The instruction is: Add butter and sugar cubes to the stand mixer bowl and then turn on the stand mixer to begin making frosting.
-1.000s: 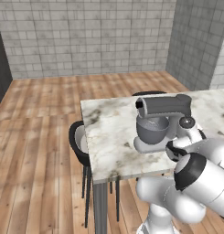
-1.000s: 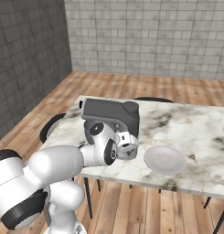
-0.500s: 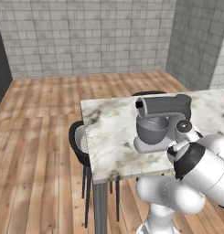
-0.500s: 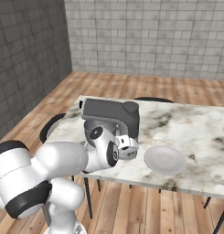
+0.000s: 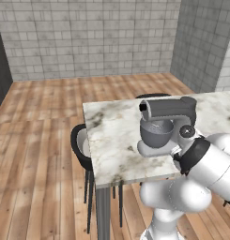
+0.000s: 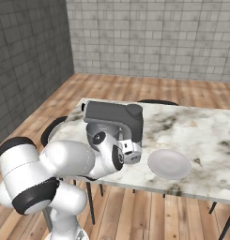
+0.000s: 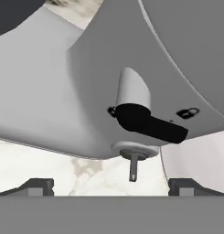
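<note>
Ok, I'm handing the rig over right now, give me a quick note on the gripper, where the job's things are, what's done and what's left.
Gripper: open, holding nothing, hovering close in front of the small black lever on the grey metal stand mixer.
Deep dark grey metal bowl: seated under the mixer head on the marble table; its contents cannot be seen.
Round white plate: beside the mixer, looks bare.
Butter and sugar cubes: not spotted, possibly already in the bowl.
Left: work the lever to switch the mixer on.

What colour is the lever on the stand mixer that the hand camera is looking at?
Black, against the stand mixer's grey body. The lever shows best in the hand view.
</note>
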You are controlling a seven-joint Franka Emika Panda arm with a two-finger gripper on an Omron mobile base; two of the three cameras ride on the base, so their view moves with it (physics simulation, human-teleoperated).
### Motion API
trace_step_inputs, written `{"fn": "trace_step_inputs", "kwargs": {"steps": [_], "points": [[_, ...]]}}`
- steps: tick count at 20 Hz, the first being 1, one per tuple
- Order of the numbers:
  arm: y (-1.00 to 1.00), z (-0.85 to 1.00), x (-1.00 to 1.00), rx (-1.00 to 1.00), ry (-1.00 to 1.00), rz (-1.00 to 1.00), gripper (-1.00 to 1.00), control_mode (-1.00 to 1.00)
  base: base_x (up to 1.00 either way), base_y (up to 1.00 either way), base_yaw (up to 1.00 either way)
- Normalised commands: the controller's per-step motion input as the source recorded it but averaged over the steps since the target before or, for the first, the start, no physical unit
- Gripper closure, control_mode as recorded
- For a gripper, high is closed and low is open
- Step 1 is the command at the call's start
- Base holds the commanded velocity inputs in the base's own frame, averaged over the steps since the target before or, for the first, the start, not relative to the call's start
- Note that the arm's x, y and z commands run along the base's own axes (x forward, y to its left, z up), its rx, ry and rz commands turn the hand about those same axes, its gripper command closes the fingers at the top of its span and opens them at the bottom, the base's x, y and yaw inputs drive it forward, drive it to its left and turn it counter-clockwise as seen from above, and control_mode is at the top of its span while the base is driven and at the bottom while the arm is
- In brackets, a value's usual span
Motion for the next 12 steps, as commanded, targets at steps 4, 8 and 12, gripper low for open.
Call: {"fn": "trace_step_inputs", "kwargs": {"steps": [4,8,12], "points": [[0.0,0.0,0.22,0.0,0.0,0.0,-1.0,-1.0,0.0,0.0,0.0],[0.0,0.0,0.25,0.0,0.0,0.0,-1.0,-1.0,0.0,0.0,0.0],[-0.06,-0.04,0.13,-0.01,0.0,0.0,-1.0,-1.0,0.0,0.0,0.0]]}}
